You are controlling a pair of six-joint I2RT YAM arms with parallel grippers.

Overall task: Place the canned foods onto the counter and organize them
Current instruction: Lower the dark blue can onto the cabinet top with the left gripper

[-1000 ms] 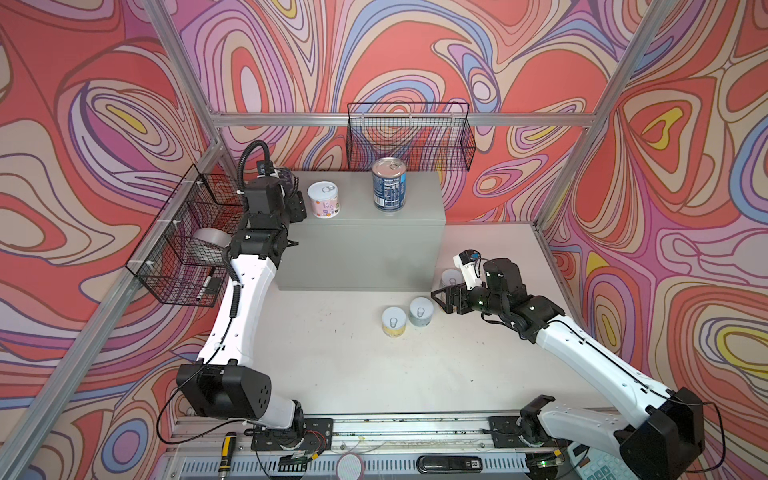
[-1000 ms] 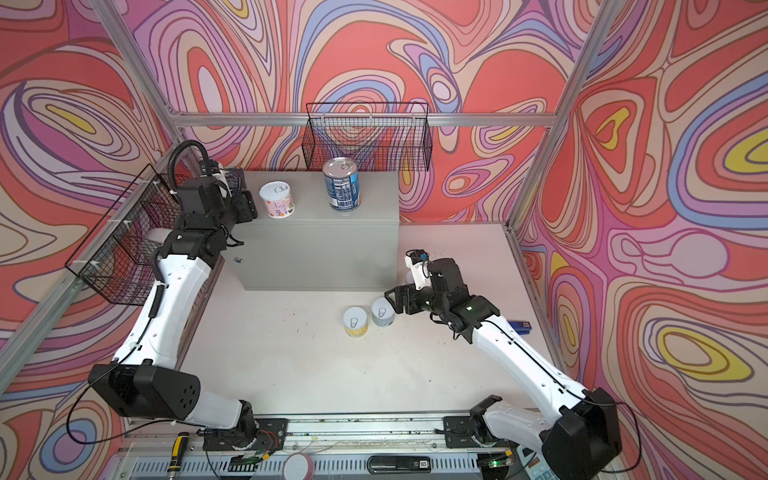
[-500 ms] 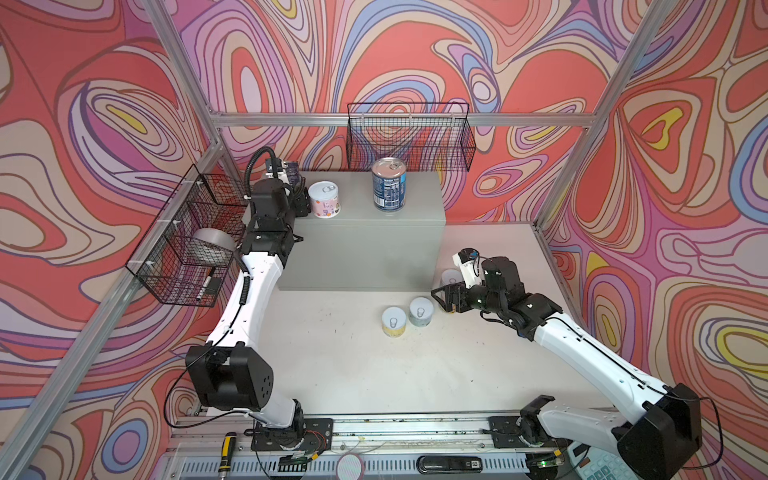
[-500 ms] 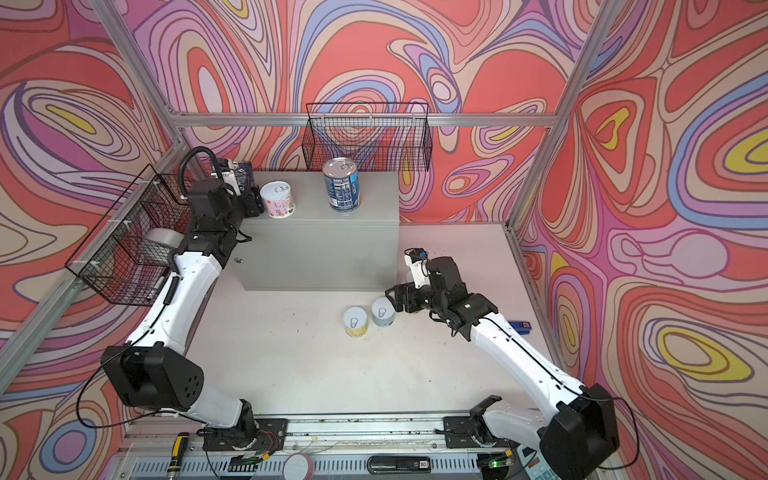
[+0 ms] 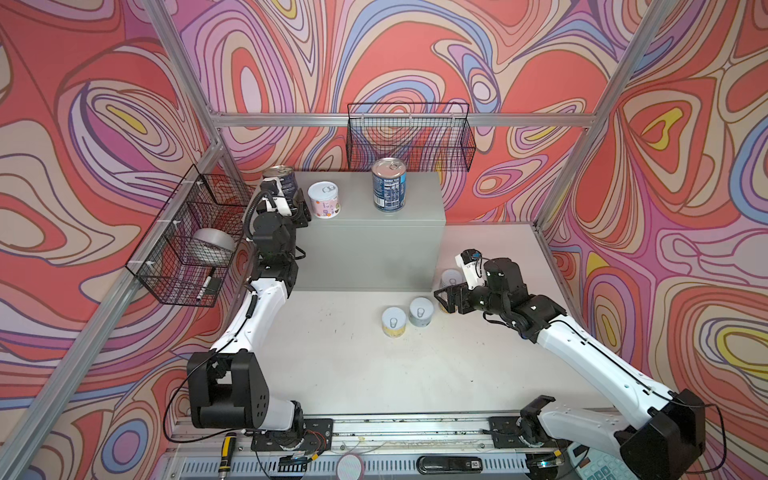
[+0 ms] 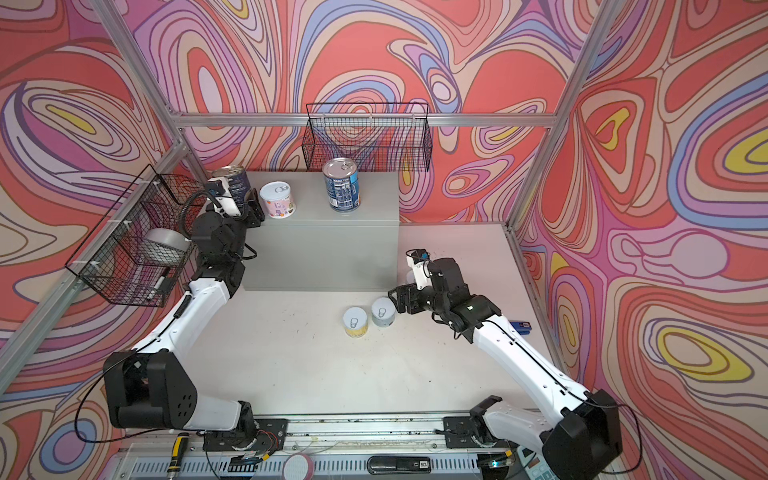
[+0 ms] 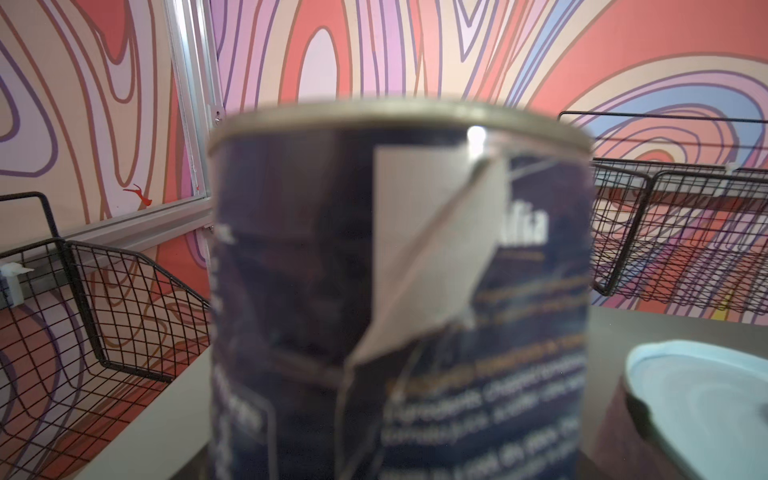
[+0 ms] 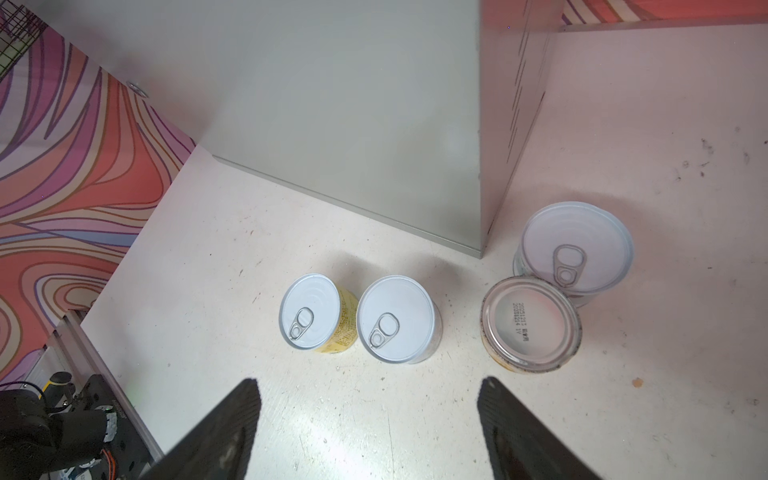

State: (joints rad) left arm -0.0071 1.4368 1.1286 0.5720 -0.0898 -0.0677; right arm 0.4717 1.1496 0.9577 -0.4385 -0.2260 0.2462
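The big grey counter (image 5: 365, 232) sits under and just in front of the left gripper (image 5: 291, 199). That gripper is pinching a tall dark blue can (image 5: 279, 176), held straight up by the counter's back corner. I think the next move is to put it down. The flat top is just below it, and the pink can (image 5: 324, 200) stands close beside the gripper, so it could get bumped. Another tall blue can (image 5: 388, 185) stands farther along the top.

The right gripper (image 8: 368, 386) has its fingers spread wide and holds nothing. Four short cans stand on the table, nearer this arm. The pale-blue can (image 8: 397, 320) is straight ahead of it, standing up.
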